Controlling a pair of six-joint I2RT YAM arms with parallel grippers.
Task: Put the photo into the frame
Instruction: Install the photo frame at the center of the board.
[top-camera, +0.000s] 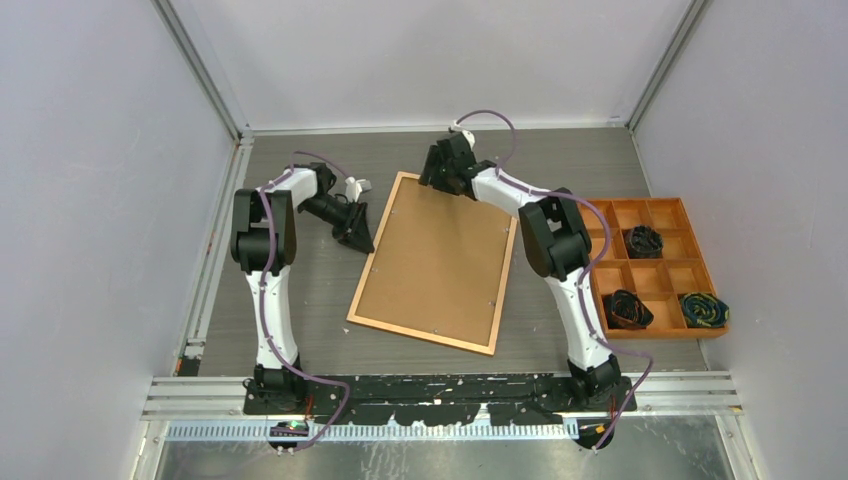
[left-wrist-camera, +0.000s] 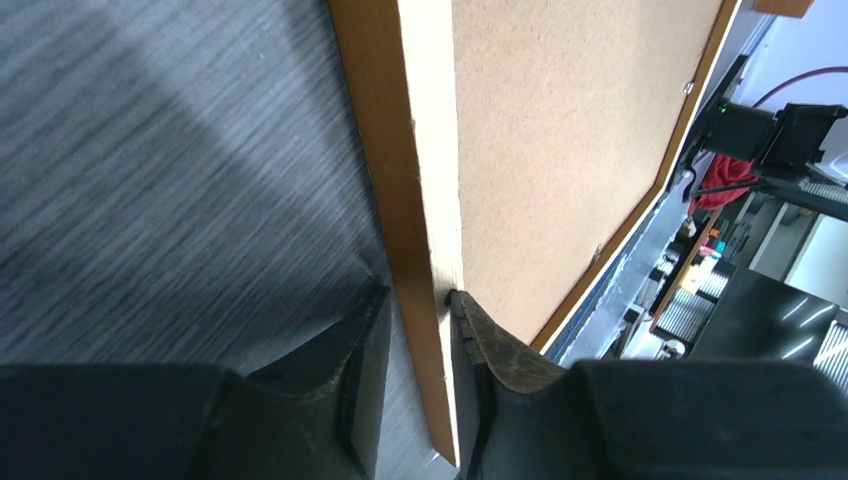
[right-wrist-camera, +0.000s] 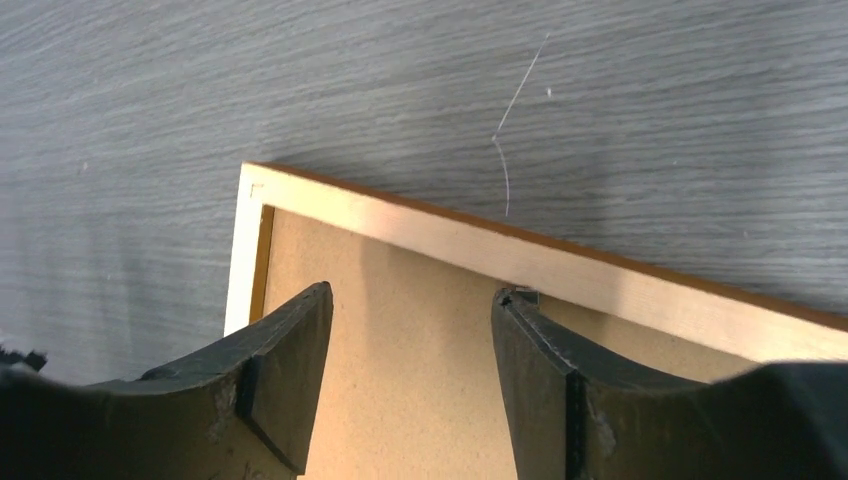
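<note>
I see one frame (top-camera: 420, 337) back-up on the desk (top-camera: 310, 300), left pincer (left-wrist-camera: 415, 300) grasping its edge, right pincer (right-wrist-camera: 410, 300) released above one corner, one tray (top-camera: 640, 200).

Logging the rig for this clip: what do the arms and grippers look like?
Left arm and right arm: white links, black joint housings, a purplish-grey cable looped along each. Fingers are black, wedge-shaped, scuffed at the tips.

- The frame (top-camera: 437, 262) lies flat across the middle of the table (top-camera: 320, 300), blocking low passes there.
- At its left edge, the left gripper (top-camera: 360, 238) straddles the border.
- The right gripper (top-camera: 436, 180) hangs over its top corner, jaws apart.
- At far right, the compartment tray (top-camera: 660, 332) blocks the way.
- There is bare tabletop at lower left.
</note>
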